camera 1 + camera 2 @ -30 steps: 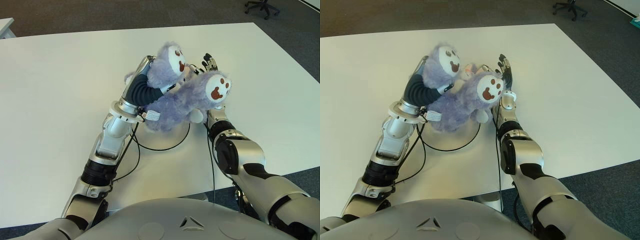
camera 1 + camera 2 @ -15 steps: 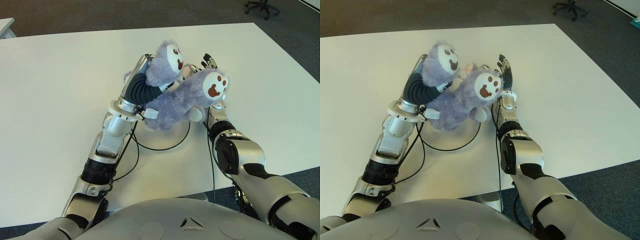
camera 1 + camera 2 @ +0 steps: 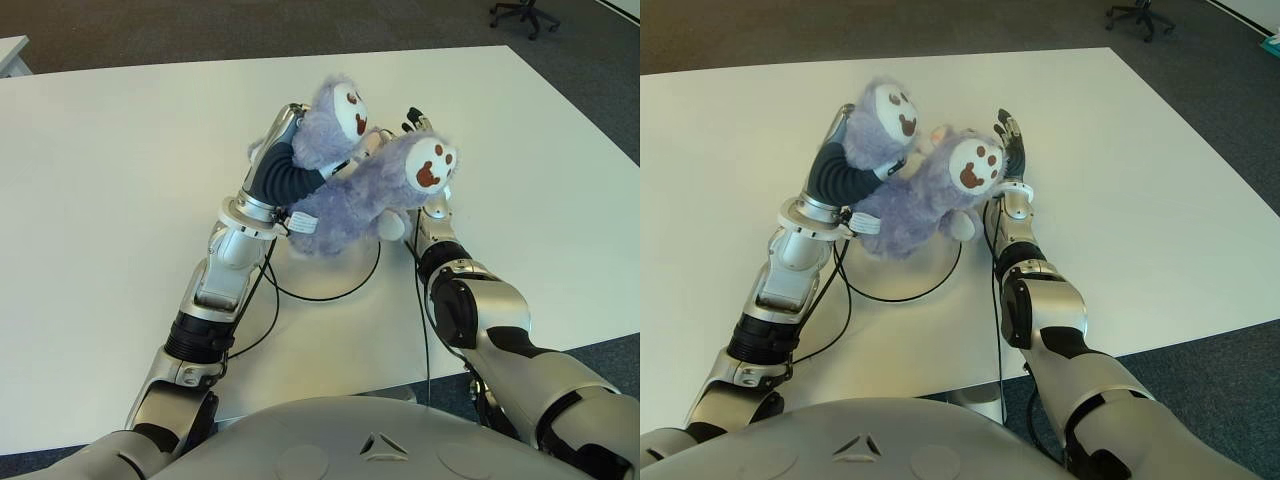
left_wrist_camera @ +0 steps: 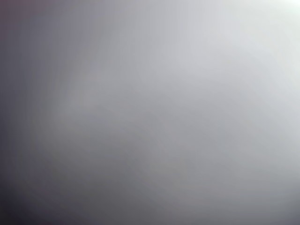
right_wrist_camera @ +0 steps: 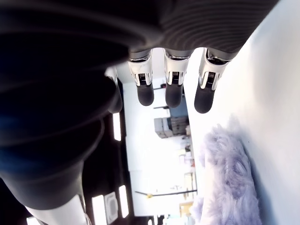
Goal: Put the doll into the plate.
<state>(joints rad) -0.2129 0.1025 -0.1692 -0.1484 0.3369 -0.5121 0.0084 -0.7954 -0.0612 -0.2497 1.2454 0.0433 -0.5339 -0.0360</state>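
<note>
Left eye view: a fluffy purple doll with brown-marked paws is raised above the white table, its body lying across the left arm's wrist. The left hand is buried in the fur, so its finger posture cannot be told. The right hand shows just behind the doll's raised paw, fingertips pointing away from the robot. A black cable loops on the table beneath the doll.

Right eye view: the same arrangement; the right hand's fingers are extended and appear to grip nothing.

Left wrist view: a featureless grey blur, possibly fur pressed close to the lens.

Right wrist view: three straight fingertips are spread in open air, with purple fur beside them.
</note>
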